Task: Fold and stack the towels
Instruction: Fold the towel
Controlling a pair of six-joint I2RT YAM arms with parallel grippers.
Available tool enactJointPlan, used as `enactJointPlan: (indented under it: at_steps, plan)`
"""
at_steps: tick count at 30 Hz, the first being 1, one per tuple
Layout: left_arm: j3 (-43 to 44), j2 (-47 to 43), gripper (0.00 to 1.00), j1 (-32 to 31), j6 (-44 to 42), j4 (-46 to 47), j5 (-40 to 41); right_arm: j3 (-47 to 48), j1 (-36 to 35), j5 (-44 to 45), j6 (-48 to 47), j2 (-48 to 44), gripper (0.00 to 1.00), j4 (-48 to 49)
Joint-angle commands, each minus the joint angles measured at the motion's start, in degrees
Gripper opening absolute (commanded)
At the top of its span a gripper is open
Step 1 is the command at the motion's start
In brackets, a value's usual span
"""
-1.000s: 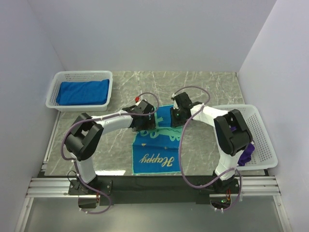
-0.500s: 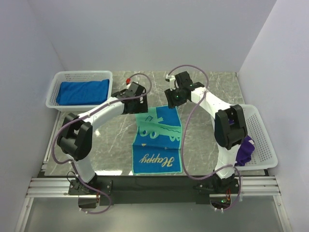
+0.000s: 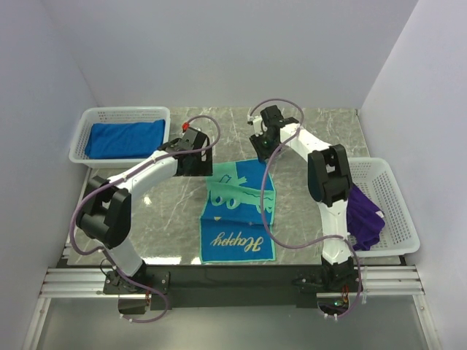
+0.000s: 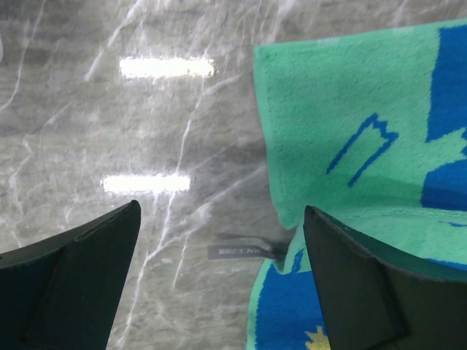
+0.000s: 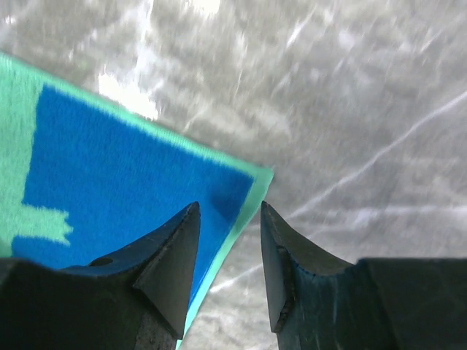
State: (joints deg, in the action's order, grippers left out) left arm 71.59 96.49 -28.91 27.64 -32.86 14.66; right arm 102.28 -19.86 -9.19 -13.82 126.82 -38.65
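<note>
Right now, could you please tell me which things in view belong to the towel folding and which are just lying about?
Part of the job: teal-and-blue towel on the table; royal blue towel; purple towel.
Also part of the job: left basket and right basket, each holding a towel.

You have bare table [image 3: 336,127] along the top of the frame, from the left basket [image 3: 120,114] across to the right wall. There is also an open patch at lower left, between the left arm [image 3: 146,171] and the towel [image 3: 237,226]. The right arm [image 3: 325,175] and its cable [image 3: 261,211] hang over the towel's right edge. The right basket [image 3: 398,197] fills the right side.
</note>
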Motion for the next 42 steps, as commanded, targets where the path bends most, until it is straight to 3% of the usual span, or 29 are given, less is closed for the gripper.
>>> enactJointPlan:
  at_steps: [1,18,24,29,33,42]
  plan:
    - [-0.6,-3.1,0.99,-0.1,-1.6,0.2,-0.4,4.9,0.4,0.1,-1.4,1.9,0.46,-1.9]
    - [-1.4,-3.1,0.99,0.0,-1.1,0.9,-0.3,7.4,1.0,0.7,-0.5,6.8,0.43,-3.6]
    - [0.5,-1.6,0.99,0.0,-0.5,0.6,-0.8,5.5,0.4,0.1,-0.7,6.2,0.34,-4.4]
    - [4.2,2.0,0.99,0.1,0.3,-0.3,-1.1,2.9,0.4,0.0,-0.4,4.7,0.16,-2.6]
    - [9.0,6.2,0.87,0.4,0.0,-0.1,-1.0,3.1,0.3,-0.2,-0.3,4.3,0.05,-2.4]
    - [21.0,19.3,0.58,1.6,-2.9,-2.0,0.7,0.1,0.4,-0.7,-0.4,3.2,0.01,-0.3]
